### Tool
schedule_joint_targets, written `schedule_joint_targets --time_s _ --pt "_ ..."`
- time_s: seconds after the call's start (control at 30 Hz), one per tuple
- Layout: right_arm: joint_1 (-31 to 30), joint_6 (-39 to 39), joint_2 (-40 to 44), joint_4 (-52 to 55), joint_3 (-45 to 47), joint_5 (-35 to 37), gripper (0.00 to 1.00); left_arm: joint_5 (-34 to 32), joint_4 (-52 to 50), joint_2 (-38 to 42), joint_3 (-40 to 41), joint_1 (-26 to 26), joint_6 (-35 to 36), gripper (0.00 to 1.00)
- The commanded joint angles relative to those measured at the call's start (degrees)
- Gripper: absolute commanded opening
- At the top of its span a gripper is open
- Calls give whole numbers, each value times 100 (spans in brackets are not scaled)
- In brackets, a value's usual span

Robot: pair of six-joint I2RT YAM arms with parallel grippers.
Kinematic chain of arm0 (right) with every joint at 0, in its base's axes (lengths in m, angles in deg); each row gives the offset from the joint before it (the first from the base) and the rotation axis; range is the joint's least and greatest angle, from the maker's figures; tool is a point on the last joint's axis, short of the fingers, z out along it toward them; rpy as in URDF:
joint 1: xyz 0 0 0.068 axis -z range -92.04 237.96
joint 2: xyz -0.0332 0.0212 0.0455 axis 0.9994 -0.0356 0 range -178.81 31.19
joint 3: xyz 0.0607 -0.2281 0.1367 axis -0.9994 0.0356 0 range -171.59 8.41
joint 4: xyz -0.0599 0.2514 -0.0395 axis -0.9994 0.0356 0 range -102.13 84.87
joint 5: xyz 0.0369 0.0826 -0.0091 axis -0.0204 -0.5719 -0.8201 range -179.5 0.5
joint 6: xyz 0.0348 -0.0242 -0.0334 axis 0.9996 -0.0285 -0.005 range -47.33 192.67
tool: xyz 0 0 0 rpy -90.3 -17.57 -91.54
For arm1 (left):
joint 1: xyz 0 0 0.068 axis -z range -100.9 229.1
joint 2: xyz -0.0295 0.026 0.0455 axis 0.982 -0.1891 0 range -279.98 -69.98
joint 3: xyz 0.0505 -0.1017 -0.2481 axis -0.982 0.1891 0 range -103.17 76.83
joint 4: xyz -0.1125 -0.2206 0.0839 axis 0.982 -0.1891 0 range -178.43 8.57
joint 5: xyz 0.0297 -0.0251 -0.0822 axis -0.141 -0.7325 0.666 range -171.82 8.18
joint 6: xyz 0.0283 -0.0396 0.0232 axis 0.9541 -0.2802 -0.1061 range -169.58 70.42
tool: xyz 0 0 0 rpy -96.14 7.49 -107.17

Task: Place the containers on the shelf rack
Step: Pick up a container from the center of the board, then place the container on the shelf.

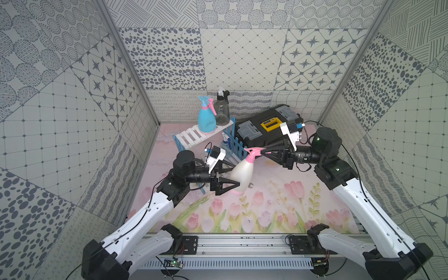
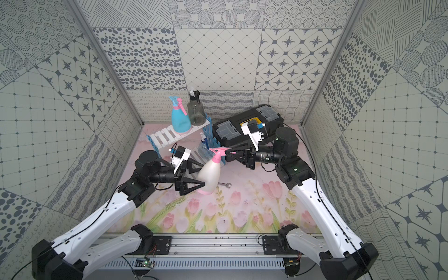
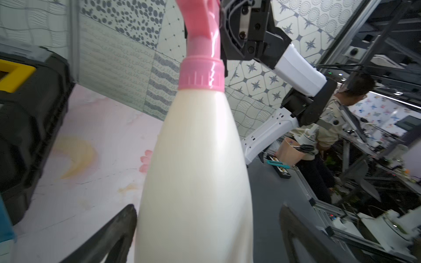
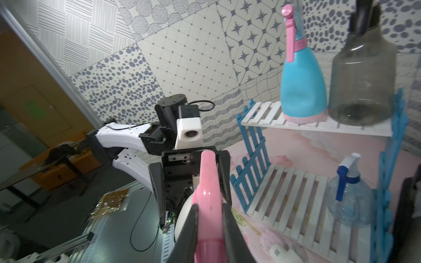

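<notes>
A cream bottle (image 1: pixel 241 173) (image 2: pixel 209 174) (image 3: pixel 196 170) with a pink top (image 4: pixel 208 182) stands slightly tilted over the mat beside the shelf rack (image 1: pixel 191 137) (image 2: pixel 164 135) (image 4: pixel 296 182). My right gripper (image 1: pixel 263 152) (image 2: pixel 229 152) (image 4: pixel 209 206) is shut on its pink spray head. My left gripper (image 1: pixel 236 175) (image 2: pixel 204 174) (image 3: pixel 208 207) is open around the cream body, with a gap on one side. On the top shelf stand a light blue bottle (image 1: pixel 206 120) (image 4: pixel 303 84) and a smoky grey bottle (image 1: pixel 222 109) (image 4: pixel 362 84). A clear bottle (image 1: pixel 225 144) (image 4: pixel 348 198) sits on the lower shelf.
A black toolbox (image 1: pixel 269 124) (image 2: pixel 242 123) (image 3: pixel 29 127) with a yellow latch lies right of the rack, behind my right arm. A small wrench (image 1: pixel 251 186) (image 2: pixel 225 185) lies on the mat by the cream bottle's base. A white pipe fitting (image 4: pixel 282 252) rests near the rack's front.
</notes>
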State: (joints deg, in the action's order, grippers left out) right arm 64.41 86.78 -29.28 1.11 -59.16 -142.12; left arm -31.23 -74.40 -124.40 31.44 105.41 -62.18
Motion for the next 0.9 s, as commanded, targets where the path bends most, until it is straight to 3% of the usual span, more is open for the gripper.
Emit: schedule_joint_targets --time_s 0.0,0.2,0.4,0.57,0.87 --pt "-162 -453 215 228 135 2005 0 -2338 -1029 629 137 -358 1035 99" --pt "-1191 -829 472 24 442 4409 0 -3364 -1383 1240 349 -874 1115 99" --pt "-2548 -1118 -120 -1047 570 6118 0 -3729 -1908 1361 233 -991 1451 99" --pt "-3098 -1093 -960 -1844 349 6818 0 -3782 -1916 1376 314 -1001 1491 99" --pt "-3347 -930 -2210 -2148 -270 7288 0 -4182 -2111 1446 338 -998 1681 99"
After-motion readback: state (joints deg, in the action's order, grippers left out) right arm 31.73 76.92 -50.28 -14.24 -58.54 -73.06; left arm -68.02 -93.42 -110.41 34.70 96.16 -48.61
